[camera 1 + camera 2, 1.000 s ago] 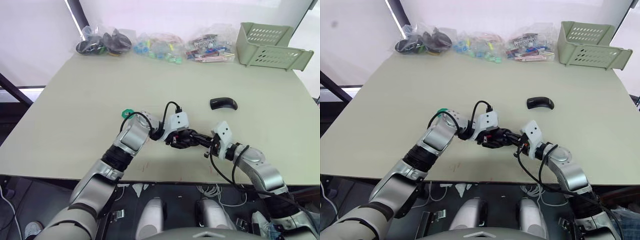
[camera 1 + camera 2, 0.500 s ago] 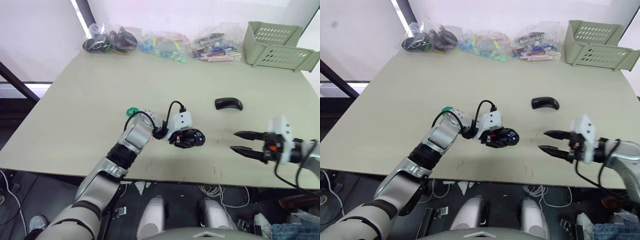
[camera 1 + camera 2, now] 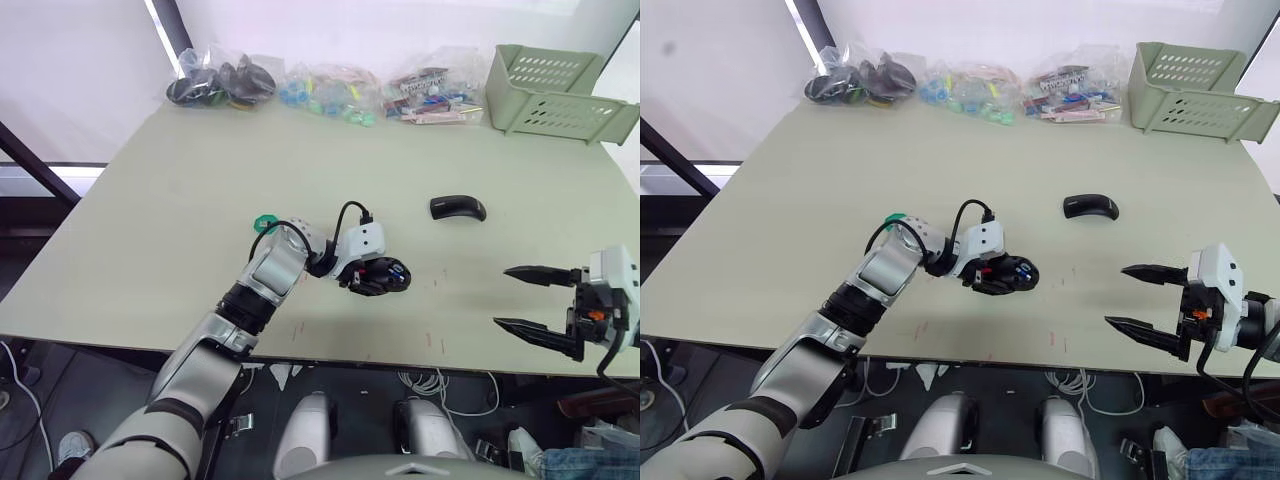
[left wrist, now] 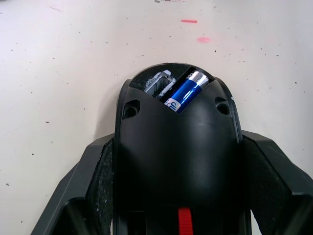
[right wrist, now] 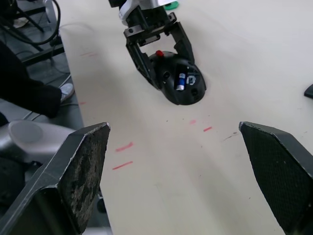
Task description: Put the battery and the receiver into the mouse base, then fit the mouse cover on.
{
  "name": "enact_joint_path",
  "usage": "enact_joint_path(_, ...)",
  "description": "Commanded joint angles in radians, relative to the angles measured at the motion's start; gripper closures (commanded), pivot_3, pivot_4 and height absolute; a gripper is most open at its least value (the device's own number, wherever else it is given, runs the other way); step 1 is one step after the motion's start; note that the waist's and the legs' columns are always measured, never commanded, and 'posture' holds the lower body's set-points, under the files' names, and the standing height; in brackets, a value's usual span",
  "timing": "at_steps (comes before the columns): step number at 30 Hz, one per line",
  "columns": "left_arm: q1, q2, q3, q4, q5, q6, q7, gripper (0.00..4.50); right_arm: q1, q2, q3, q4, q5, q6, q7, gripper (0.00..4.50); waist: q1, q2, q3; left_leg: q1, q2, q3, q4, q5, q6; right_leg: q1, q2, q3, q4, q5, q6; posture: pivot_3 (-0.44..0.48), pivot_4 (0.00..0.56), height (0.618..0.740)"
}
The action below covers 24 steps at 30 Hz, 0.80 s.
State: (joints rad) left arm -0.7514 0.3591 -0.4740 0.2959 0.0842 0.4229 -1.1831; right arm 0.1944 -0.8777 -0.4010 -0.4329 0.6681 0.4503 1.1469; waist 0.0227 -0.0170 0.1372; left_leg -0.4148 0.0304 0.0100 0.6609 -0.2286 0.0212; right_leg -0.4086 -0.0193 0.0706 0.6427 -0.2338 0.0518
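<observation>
My left gripper [image 3: 384,276] is shut on the black mouse base [image 3: 376,279], holding it just above the table near the middle front. In the left wrist view its fingers [image 4: 93,182] clamp both sides of the mouse base [image 4: 176,147]. The blue battery [image 4: 185,91] lies in the base's open compartment, with a silvery part beside it; whether that part is the receiver I cannot tell. Off to the right, near the table's front edge, my right gripper [image 3: 502,296] stands wide open and empty. The glossy black mouse cover [image 3: 457,208] lies on the table behind it.
Clear bags of small parts [image 3: 325,90] line the table's back edge. A pale green basket [image 3: 555,85] stands at the back right. A small green round thing [image 3: 264,221] sits beside my left forearm. Faint red marks [image 5: 122,147] dot the tabletop.
My right gripper has drawn back from the mouse base to the right and opened wide. The battery stays in the base. The left gripper keeps its hold; the camera has shifted slightly.
</observation>
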Motion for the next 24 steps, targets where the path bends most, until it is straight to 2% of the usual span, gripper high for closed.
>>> enact_joint_path(1,0.006,-0.020,-0.008,0.027,0.003,-0.007,0.021,1.08,0.002,0.010,-0.028,-0.025,0.004,-0.024,-0.017,0.02,0.000,0.000,0.000,0.000,0.000,0.000,0.000,0.000,0.000,0.000,0.000,0.000,0.000,0.000,0.000,0.000,0.150,0.740)
enact_joint_path(2,0.004,-0.019,0.004,0.015,-0.006,-0.007,0.022,0.58,0.000,0.013,-0.028,-0.025,0.005,-0.023,-0.020,0.00,0.000,0.000,0.000,0.000,0.000,0.000,0.000,0.000,0.000,0.000,0.000,0.000,0.000,0.000,0.000,0.000,0.150,0.740)
enact_joint_path(3,0.001,-0.016,0.017,0.001,-0.017,-0.001,0.020,0.34,0.000,0.017,-0.027,-0.024,0.005,-0.024,-0.024,0.00,0.000,0.000,0.000,0.000,0.000,0.000,0.000,0.000,0.000,0.000,0.000,0.000,0.000,0.000,0.000,0.000,0.150,0.740)
enact_joint_path(15,0.031,0.066,0.112,-0.148,-0.132,0.074,-0.025,0.34,-0.029,0.029,-0.013,0.000,0.003,-0.039,-0.047,0.00,-0.018,-0.002,0.017,-0.003,0.001,0.000,-0.004,0.000,0.000,-0.004,0.002,0.000,0.000,0.000,0.000,0.000,0.150,0.740)
enact_joint_path(21,0.108,0.137,0.186,-0.267,-0.218,0.124,-0.028,0.34,-0.047,0.033,-0.007,0.005,0.005,-0.037,-0.057,0.00,-0.030,-0.002,0.018,-0.003,0.002,0.000,-0.005,0.000,0.000,-0.004,0.002,0.000,0.000,0.000,0.000,0.000,0.150,0.740)
enact_joint_path(24,0.199,0.192,0.331,-0.363,-0.313,0.165,0.001,0.34,-0.068,0.039,0.007,0.011,0.008,-0.039,-0.063,0.00,-0.036,-0.002,0.018,-0.002,0.002,0.001,-0.005,0.000,0.000,-0.004,0.002,0.001,0.000,0.000,0.000,0.000,0.150,0.740)
